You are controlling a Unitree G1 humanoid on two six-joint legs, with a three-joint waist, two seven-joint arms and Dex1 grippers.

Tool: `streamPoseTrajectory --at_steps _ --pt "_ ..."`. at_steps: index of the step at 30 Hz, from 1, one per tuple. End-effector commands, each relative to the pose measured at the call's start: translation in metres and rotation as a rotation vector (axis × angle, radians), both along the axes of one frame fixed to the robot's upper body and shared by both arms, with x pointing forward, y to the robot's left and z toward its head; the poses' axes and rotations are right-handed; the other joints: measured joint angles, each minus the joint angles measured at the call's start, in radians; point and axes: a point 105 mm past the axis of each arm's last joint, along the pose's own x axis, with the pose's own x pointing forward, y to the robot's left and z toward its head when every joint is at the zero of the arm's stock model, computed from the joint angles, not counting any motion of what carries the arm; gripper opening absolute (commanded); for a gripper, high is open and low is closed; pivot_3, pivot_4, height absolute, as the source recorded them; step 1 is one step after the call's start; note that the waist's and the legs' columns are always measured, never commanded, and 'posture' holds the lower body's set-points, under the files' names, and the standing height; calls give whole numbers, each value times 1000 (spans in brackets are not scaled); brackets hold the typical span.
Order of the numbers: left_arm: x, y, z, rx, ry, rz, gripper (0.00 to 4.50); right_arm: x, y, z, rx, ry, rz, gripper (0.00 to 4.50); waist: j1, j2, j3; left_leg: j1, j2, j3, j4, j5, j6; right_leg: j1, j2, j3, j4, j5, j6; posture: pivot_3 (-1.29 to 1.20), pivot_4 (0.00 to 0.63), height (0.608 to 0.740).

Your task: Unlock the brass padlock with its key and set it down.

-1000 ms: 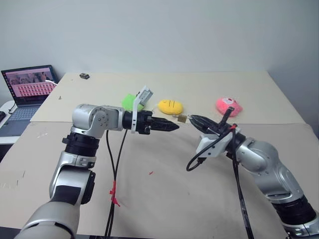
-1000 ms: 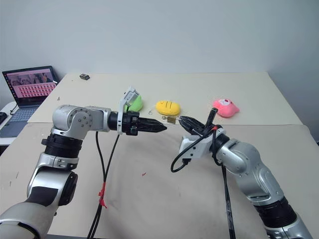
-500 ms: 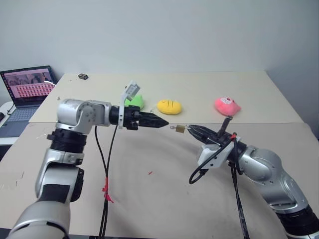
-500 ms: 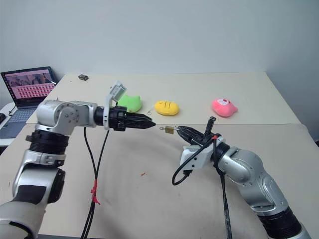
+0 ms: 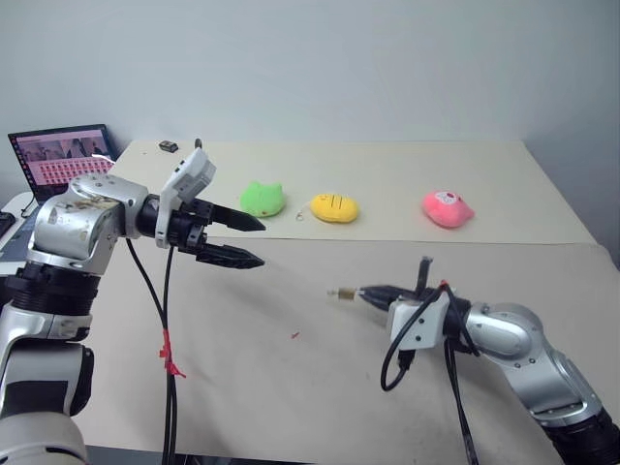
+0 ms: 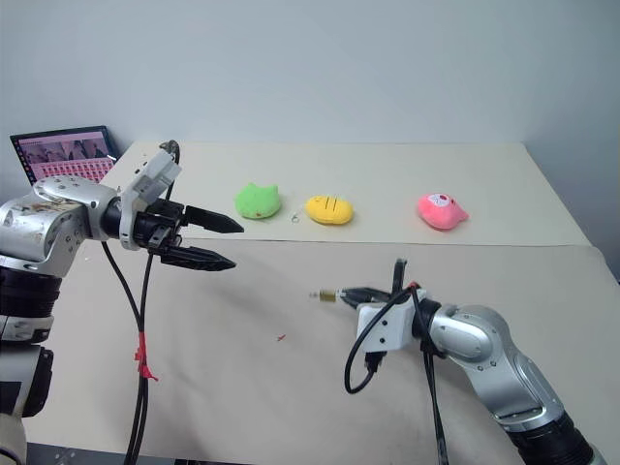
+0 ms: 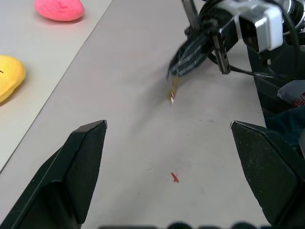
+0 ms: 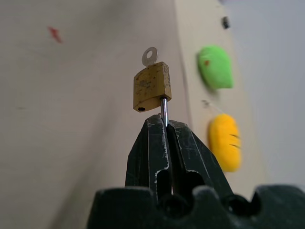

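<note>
Beige table — right gripper pinches brass padlock; left gripper spread wide.

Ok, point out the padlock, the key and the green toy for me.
padlock [image 8: 152,86]: right wrist view, on the brass body.
key [image 8: 150,56]: right wrist view, on its round silver head, sticking out of the lock.
green toy [image 5: 262,199]: left eye view, middle of the plush.

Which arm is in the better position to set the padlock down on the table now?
Right. The right gripper is shut on the brass padlock's shackle, low over the table. The left gripper is open, off to the side.
</note>
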Motion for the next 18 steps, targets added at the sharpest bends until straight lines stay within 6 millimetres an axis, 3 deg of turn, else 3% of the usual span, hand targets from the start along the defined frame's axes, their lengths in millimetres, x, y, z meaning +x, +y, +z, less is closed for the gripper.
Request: streamPoseTrajectory --at_steps 1,3,6,18 --pt "-6 -2 9 -13 -35 -18 4420 -12 2 6 27 81 45 0 -3 0 0 0 0 0 0 0 0 0 0 0 0 0 0 0 150 660" --pt "-9 -4 6 -11 -20 -16 4420 -29 5 -3 57 244 79 0 -3 0 0 -2 0 0 -1 -2 4 0 0 0 0 0 0 0 150 660" --pt "-12 -6 5 -16 -7 -13 4420 -38 6 -20 88 384 58 0 -3 0 0 0 2 -1 0 -6 10 3 2 -1 4 0 -1 0 150 660" --pt "-20 -8 10 -1 -4 -15 4420 -23 5 -57 93 413 -48 0 -3 -3 2 6 2 0 0 -6 10 7 2 -1 0 -1 1 0 150 660"
